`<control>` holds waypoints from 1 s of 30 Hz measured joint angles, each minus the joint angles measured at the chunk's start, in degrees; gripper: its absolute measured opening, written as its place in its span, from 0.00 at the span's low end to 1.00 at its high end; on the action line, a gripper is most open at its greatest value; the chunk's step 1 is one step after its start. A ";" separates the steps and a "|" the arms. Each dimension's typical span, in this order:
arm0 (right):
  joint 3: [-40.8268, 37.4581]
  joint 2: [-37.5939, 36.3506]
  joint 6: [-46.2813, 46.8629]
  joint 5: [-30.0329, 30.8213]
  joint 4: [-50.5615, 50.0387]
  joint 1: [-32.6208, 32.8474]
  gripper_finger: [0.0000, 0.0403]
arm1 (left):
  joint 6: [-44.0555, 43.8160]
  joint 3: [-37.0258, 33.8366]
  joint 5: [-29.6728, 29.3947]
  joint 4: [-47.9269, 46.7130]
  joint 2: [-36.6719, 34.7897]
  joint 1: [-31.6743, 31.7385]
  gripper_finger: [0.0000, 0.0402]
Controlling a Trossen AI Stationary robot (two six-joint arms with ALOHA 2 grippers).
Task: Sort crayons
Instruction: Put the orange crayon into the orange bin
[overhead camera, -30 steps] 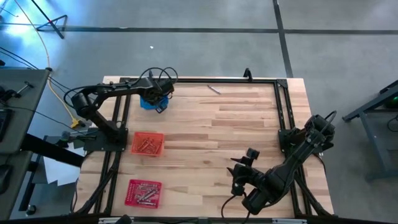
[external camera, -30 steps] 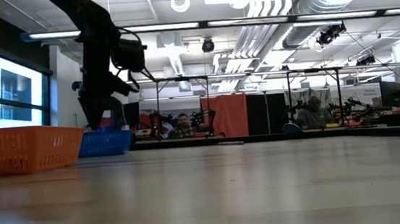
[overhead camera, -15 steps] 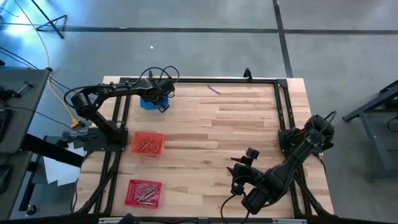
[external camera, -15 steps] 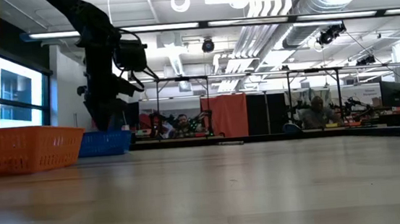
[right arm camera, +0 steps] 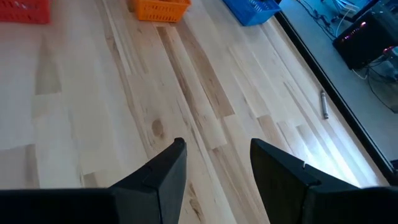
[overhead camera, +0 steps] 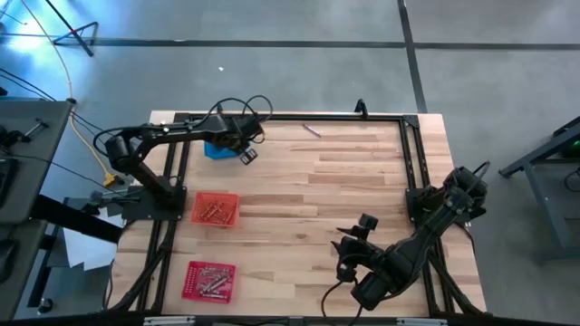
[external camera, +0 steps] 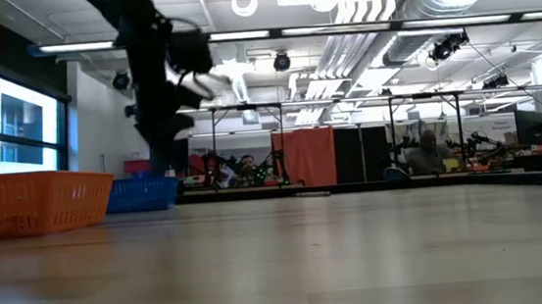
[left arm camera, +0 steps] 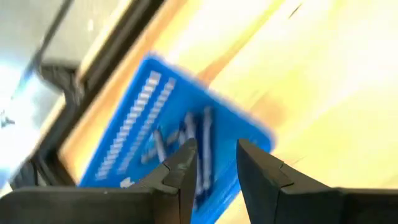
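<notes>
The left gripper (overhead camera: 248, 155) hangs at the right-hand edge of the blue basket (overhead camera: 214, 149), up at about eleven o'clock on the table (overhead camera: 344, 181) in the high view. In the left wrist view its fingers (left arm camera: 183, 163) stand a little apart with nothing between them, so it is released and empty; several crayons (left arm camera: 194, 140) lie loose in the basket just beyond the fingertips.

More crayons fill the orange basket (overhead camera: 215, 209) and the red basket (overhead camera: 209, 280) down the table's left side. One is left out on the bare wood: a greyish stick, the stray crayon (overhead camera: 312, 130), near the far rail at roughly twelve o'clock.

From the left gripper that stick lies toward two o'clock in the high view, near enough for a short reach. Its long axis runs on a slant from ten to four o'clock, so the fingers would want to close across it, along the one-to-seven line.

The right gripper (overhead camera: 349, 247) waits at about five o'clock with its fingers about half open, holding nothing (its own camera sees the same stick (right arm camera: 324, 104) far off by the rail). It is well apart from the crayon, so the left arm looks the better placed for this pick
</notes>
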 joint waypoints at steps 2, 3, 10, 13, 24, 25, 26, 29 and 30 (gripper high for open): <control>0.00 0.00 0.00 -0.27 -0.07 -0.53 0.43 | 0.97 2.80 -0.05 0.20 -0.01 -1.84 0.24; 0.00 0.00 0.00 -0.63 -0.12 -0.81 0.43 | 1.15 4.14 0.00 0.58 -0.07 -2.92 0.24; 0.00 0.00 2.04 -0.68 -3.41 -2.66 0.43 | 5.20 8.25 12.13 11.26 -0.11 -12.06 0.24; 0.00 0.00 7.64 -2.27 -8.40 -3.58 0.43 | 6.40 8.25 19.21 17.72 -0.04 -17.28 0.24; -12.35 0.00 14.68 -39.81 1.01 -0.41 0.43 | -0.10 8.17 14.51 26.39 1.22 -41.67 0.24; -13.36 -0.02 14.25 -42.32 3.37 0.18 0.43 | -0.60 8.27 12.95 27.15 1.32 -43.37 0.24; -14.21 -0.02 13.95 -44.73 5.37 0.76 0.43 | -1.22 8.27 11.43 27.66 1.41 -44.95 0.24; -15.27 -0.05 14.25 -50.04 6.04 2.51 0.43 | -4.89 8.21 7.91 29.16 1.60 -48.95 0.24; -15.69 -0.09 14.62 -51.72 5.51 3.01 0.43 | -6.53 8.21 6.87 29.81 1.59 -50.05 0.24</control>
